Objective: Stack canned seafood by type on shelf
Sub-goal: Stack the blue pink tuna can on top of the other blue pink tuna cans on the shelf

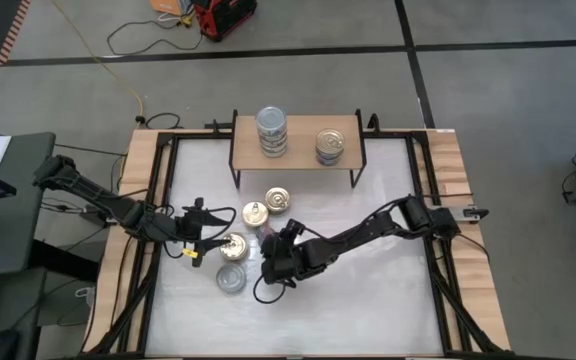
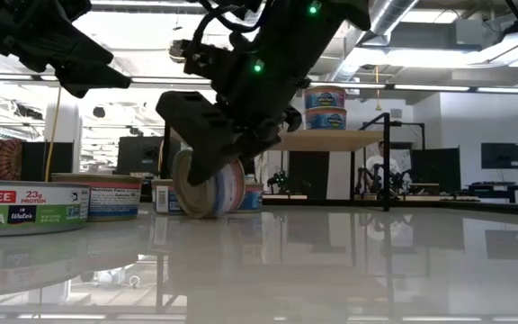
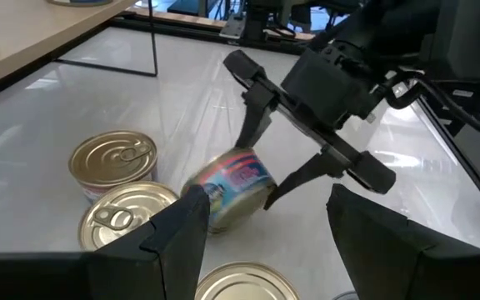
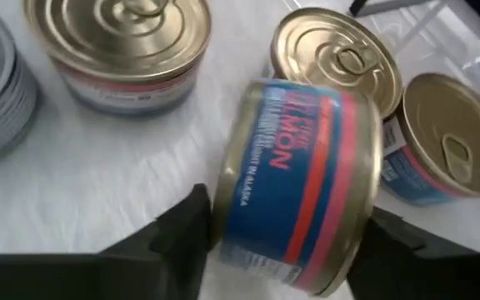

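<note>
The right tool (image 3: 286, 158) stands with its fingers apart on both sides of a salmon tin (image 4: 294, 179) which is tipped on its edge near the middle of the surface (image 1: 368, 300). The fingers touch or almost touch its rim, but I cannot tell if they press it. The risk is clear — a tin standing on its round edge can roll away or fall against the two gold-lid tins (image 3: 115, 158) just beside it. The left tool (image 1: 203, 240), fingers apart and empty, waits near the left edge. On the shelf (image 1: 298, 150) at the far edge stand two stacks (image 1: 272, 132) — a badly held tin could knock them.
</note>
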